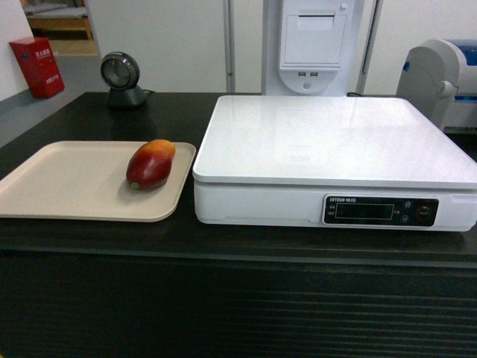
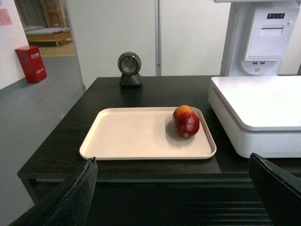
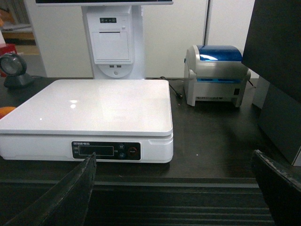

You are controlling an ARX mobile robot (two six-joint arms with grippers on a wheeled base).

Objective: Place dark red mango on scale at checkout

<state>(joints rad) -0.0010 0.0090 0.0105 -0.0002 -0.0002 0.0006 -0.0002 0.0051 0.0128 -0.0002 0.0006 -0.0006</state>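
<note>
The dark red mango [image 1: 150,165] [image 2: 186,121] lies on the right side of a beige tray [image 1: 67,186] [image 2: 131,136], orange-yellow end away from me. To its right stands the white scale [image 1: 335,142] [image 2: 263,108] [image 3: 89,110], its platter bare. Both rest on the black checkout counter [image 1: 238,246]. My left gripper [image 2: 171,162] is open, held back in front of the counter's ribbed face, short of the tray. Open too, my right gripper [image 3: 174,157] hangs before the counter, right of the scale's display. Neither gripper shows in the head view.
A round black barcode scanner [image 1: 123,78] [image 2: 130,68] stands at the back left of the counter. A white receipt kiosk [image 1: 313,41] [image 3: 112,40] rises behind the scale. A blue-and-grey label printer [image 3: 216,75] [image 1: 440,74] sits back right, beside a dark panel [image 3: 277,70].
</note>
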